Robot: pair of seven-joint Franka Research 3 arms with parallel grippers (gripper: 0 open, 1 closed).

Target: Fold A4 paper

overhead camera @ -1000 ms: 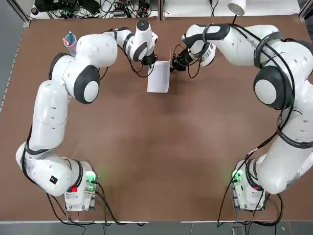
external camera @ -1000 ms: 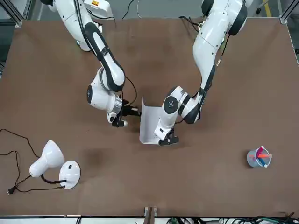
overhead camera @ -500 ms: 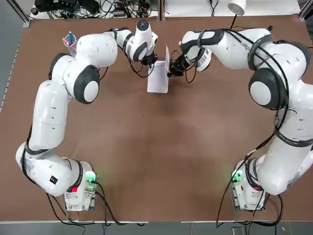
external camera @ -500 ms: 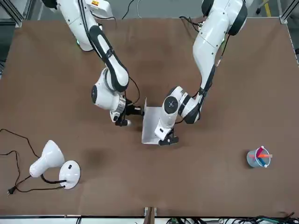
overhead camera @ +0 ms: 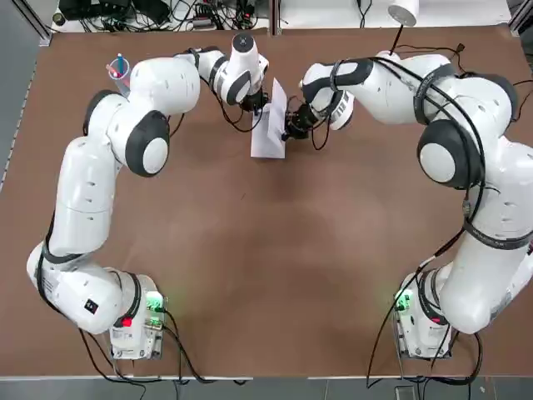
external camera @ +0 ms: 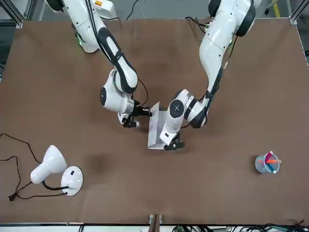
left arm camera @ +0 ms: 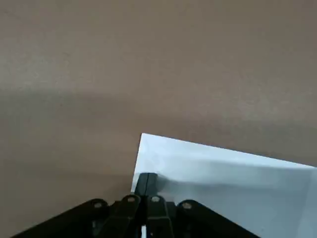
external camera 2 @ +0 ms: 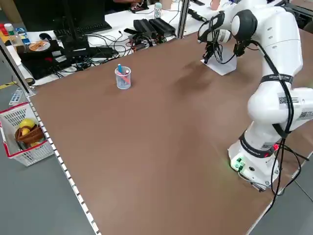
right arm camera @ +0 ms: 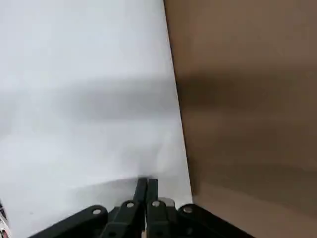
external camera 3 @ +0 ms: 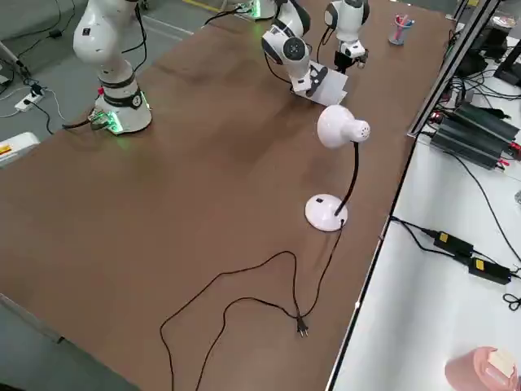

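Note:
The white A4 paper lies on the brown table at the far middle, one half flat and the other half raised steeply over it. My right gripper is shut on the raised half's edge, as the right wrist view shows with the A4 paper pinched between the fingertips. My left gripper is shut, its tips pressing down on the flat half's far corner; the paper reaches under them. From the front, the right gripper and the left gripper flank the paper.
A white desk lamp with a black cord stands on the robot's right far side. A clear cup with pens sits at the far left. The table's far edge lies well beyond the paper.
My right gripper has moved toward the left arm with the raised half, which now leans further over the flat half. The left gripper has stayed on its corner.

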